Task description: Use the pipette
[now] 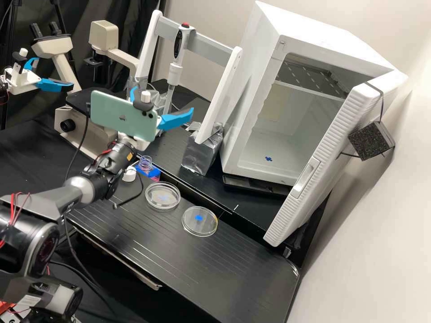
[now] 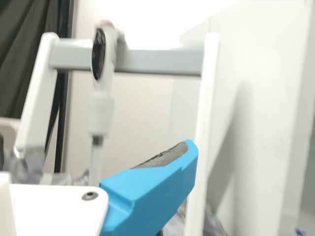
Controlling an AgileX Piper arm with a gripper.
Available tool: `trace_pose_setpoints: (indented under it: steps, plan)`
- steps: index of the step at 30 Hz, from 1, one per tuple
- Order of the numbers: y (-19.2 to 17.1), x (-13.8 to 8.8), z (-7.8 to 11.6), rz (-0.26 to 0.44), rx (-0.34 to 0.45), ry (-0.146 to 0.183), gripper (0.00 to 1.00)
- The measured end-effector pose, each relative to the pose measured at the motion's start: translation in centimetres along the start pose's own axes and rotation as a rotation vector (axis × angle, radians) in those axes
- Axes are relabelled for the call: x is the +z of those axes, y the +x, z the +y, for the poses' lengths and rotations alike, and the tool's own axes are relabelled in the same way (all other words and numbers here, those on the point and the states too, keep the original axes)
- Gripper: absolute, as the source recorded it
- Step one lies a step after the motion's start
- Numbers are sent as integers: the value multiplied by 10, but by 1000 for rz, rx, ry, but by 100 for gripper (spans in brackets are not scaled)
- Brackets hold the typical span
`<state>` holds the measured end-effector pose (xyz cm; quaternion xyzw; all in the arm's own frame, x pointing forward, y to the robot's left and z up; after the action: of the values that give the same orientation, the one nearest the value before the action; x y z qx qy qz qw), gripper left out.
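The pipette [image 1: 176,72] hangs upright from the grey crossbar of a white stand [image 1: 204,47], its red-topped handle at the bar and its pale lower shaft pointing down. My gripper [image 1: 162,101] stands open in front of the stand, its blue fingers spread apart, and a pale green phone hides part of it. In the wrist view the pipette [image 2: 101,110] hangs beyond the gripper [image 2: 96,147], not touching the blue finger that shows. The pipette's lower end is hidden behind the white gripper body.
Two clear dishes [image 1: 162,195] [image 1: 199,221] lie on the black bench, near an uncapped bottle [image 1: 146,164] in a blue holder and a white cap [image 1: 129,173]. An open white incubator [image 1: 251,103] stands right of the stand, a microscope [image 1: 58,49] left. A second arm's gripper is at the far left.
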<state>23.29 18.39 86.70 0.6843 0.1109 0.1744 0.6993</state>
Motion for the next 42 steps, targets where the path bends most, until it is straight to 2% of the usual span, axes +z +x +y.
trace_pose_setpoints:
  steps: [5, 9, 12, 18, 24, 27, 28, 42]
  plan:
    - [26, -31, 11, 8, 14, -21, 100]
    - [53, -49, 11, -24, -4, -45, 100]
    - [70, -57, 9, -42, -32, -81, 100]
    - [100, -62, -1, -93, -81, -127, 100]
    - [120, -60, -12, -128, -116, -134, 100]
    - [128, -57, -15, -132, -129, -151, 100]
    - [130, -57, -14, -134, -127, -154, 0]
    - [143, -43, -15, -169, -135, -160, 0]
